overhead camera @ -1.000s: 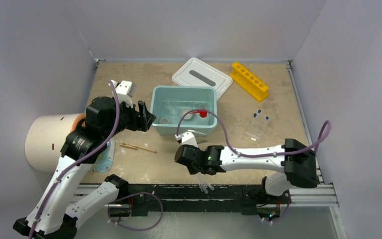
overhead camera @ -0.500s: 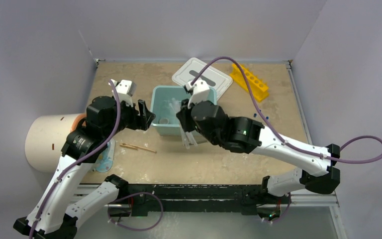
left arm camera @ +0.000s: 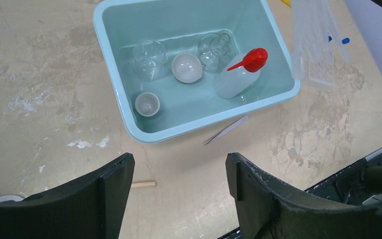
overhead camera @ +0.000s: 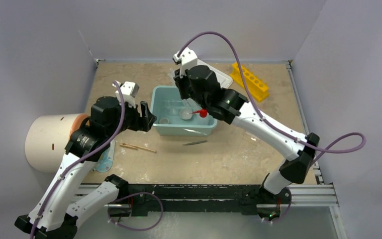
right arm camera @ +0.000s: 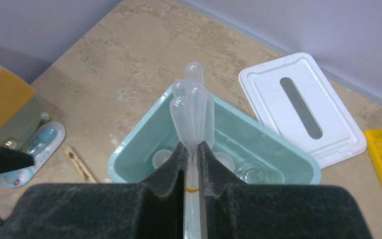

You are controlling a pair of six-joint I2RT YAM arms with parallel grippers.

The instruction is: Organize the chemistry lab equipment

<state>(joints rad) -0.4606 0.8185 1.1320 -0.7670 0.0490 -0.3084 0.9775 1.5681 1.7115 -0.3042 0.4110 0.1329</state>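
My right gripper [right arm camera: 192, 149] is shut on a bundle of clear tubes with bulb ends [right arm camera: 191, 107] and holds it above the teal tub [right arm camera: 283, 154]. In the top view the right gripper [overhead camera: 181, 92] is over the tub's far left part. In the tub [left arm camera: 199, 130] lie the squeeze bottle with red nozzle [left arm camera: 238, 77], two small white bowls [left arm camera: 187, 67] [left arm camera: 147, 103] and clear glassware [left arm camera: 149, 59]. Metal tweezers [left arm camera: 226, 130] lie just in front of the tub, and wooden sticks [overhead camera: 138, 147] to its near left. My left gripper [left arm camera: 179, 169] is open and empty, left of the tub.
The white lid [right arm camera: 303, 109] lies behind the tub, with a yellow tube rack [overhead camera: 250, 80] to its right. The big cream cylinder [overhead camera: 47, 142] lies at the far left. A clear packet with tiny blue pieces [left arm camera: 313, 45] lies right of the tub.
My right arm has swung from the table's near edge up and back, carrying the tube bundle over the tub. The left arm has hardly moved.
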